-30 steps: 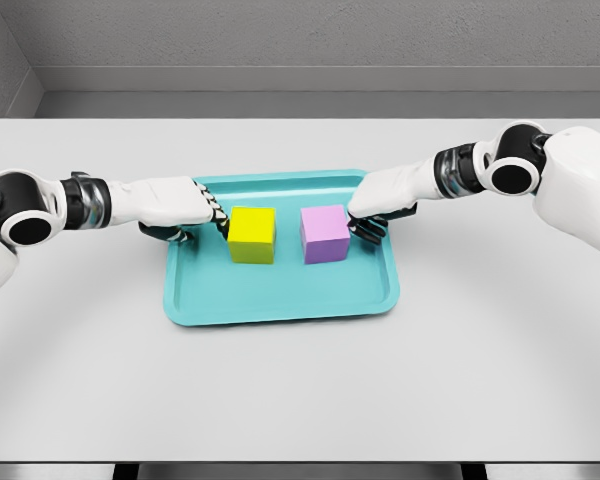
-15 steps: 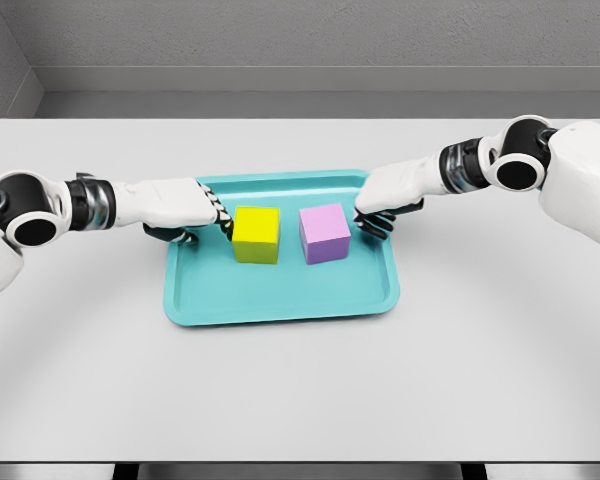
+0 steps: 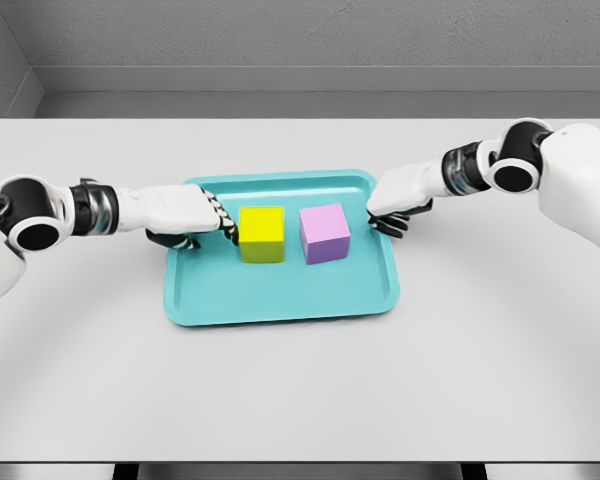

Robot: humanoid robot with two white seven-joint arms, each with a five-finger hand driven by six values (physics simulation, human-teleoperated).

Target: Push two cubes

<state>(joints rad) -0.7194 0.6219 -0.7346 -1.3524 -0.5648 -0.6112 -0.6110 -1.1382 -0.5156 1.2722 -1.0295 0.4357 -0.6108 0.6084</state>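
So the teal tray (image 3: 280, 300) sits mid-counter (image 3: 300, 390), and its front half is bare. Both cubes are up in the back half: the yellow cube (image 3: 262, 233) left of centre and the purple cube (image 3: 325, 232) right of centre, side by side with a narrow gap of tray floor between them. They're near each other but not touching. If the goal is to shove them together, I'd say it's most of the way there, with that last gap left to close. That's my read from how they sit, nothing more.

Hands next. The left hand (image 3: 185, 213) reaches in low across the tray's left rim, forearm nearly flat, fingers curled under and bunched. Its knuckles are right against the yellow cube's left face, or a hair off it; it's hard to tell from this angle. It isn't holding anything, it's just a fist-ish pusher.

Further back, the right hand (image 3: 400, 195) hangs over the tray's right rim near the far corner, angled down toward the middle. Its fingers are curled too and it's empty. There's a clear strip of tray between it and the purple cube, so it's not in contact on that side.
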